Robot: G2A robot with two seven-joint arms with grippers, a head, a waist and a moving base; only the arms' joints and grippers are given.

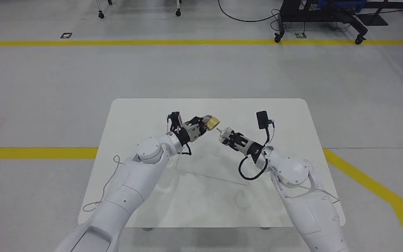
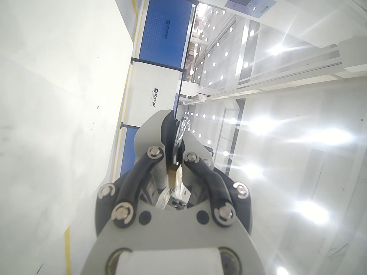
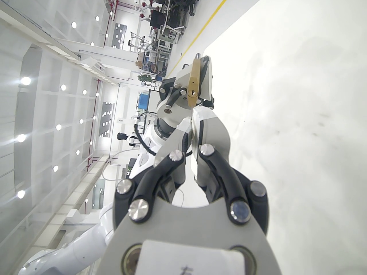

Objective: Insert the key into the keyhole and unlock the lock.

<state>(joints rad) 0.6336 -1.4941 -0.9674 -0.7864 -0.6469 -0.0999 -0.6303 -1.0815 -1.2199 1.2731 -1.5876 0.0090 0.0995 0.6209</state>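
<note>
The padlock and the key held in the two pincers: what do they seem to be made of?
Padlock: the body looks like brass, yellow with a soft satin sheen. Its shackle looks like polished steel, silvery with bright glints. Key: a thin pale sliver seen edge-on at the right pincer, probably metal; too little of it shows to judge its finish.

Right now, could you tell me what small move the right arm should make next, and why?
Probably ease the key straight toward the keyhole: the right jaws hold it seemingly just short of the lock, which the left jaws grip facing it.
</note>
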